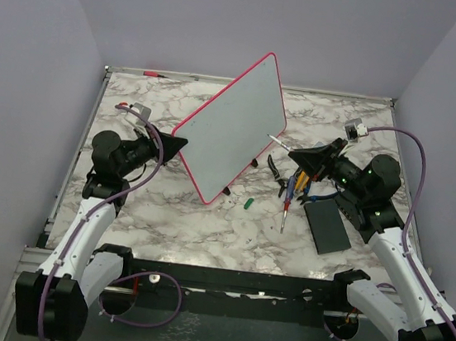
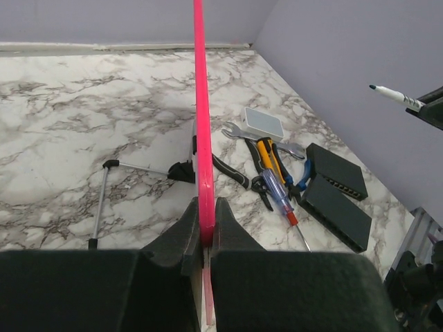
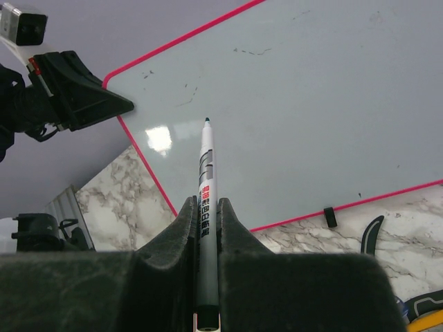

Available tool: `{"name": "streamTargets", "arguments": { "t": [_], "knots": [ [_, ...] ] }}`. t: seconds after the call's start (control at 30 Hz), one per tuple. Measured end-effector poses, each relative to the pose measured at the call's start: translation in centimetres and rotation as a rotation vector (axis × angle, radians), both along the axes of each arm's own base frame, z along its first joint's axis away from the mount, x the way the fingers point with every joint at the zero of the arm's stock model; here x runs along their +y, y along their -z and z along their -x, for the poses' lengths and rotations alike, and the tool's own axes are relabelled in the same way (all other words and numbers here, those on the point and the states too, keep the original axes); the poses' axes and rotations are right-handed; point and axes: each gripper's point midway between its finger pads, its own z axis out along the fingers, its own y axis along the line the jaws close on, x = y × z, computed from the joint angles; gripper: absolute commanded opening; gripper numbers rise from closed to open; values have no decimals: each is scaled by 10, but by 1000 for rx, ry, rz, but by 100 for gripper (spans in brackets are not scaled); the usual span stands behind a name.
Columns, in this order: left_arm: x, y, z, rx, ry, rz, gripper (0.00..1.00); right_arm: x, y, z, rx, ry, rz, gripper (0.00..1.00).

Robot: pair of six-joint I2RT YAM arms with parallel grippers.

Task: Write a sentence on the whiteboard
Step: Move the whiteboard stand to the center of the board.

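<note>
1. The whiteboard (image 1: 233, 129) stands tilted up in the middle of the tabletop (image 1: 172, 222). Its lower rim is down near the marble and its writing face is turned toward the right arm. To the left wrist camera it shows only its red-pink rim, edge-on.
2. The left tool (image 1: 177, 142) is pinched together on that rim at the board's left side and holds the board from the side.
3. The right tool (image 3: 205, 207) is clamped on a marker (image 3: 205, 166), gripping the barrel so that the uncapped tip juts out ahead of the fingers.
4. The relation that matters is that the board's face lies straight ahead of the marker tip. The marker's long axis aims at the part of the face nearer the left tool. In the left wrist view the tip hangs well clear of the face, so pen and board are apart.
5. The face carries only a few faint dark specks and no readable words, so the sentence looks barely begun.
6. The right arm is the writing arm. Its next move probably calls for advancing along the marker's own axis until the tip meets the face, then stroking across the board's length.
</note>
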Motion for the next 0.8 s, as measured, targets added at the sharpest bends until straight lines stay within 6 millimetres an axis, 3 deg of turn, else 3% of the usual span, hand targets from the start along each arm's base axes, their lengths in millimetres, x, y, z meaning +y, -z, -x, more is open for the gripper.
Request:
{"name": "streamTargets", "arguments": {
  "t": [0.3,0.53,0.8],
  "knots": [
    [-9,2,-7,-1,48,-37,0,7,4,1,4,-15,8,1],
    [-10,4,-8,2,62,-76,0,55,24,7,36,-105,49,1],
    [-10,4,-7,6,66,-95,0,105,31,-6,16,-170,77,1]
  ]
}}
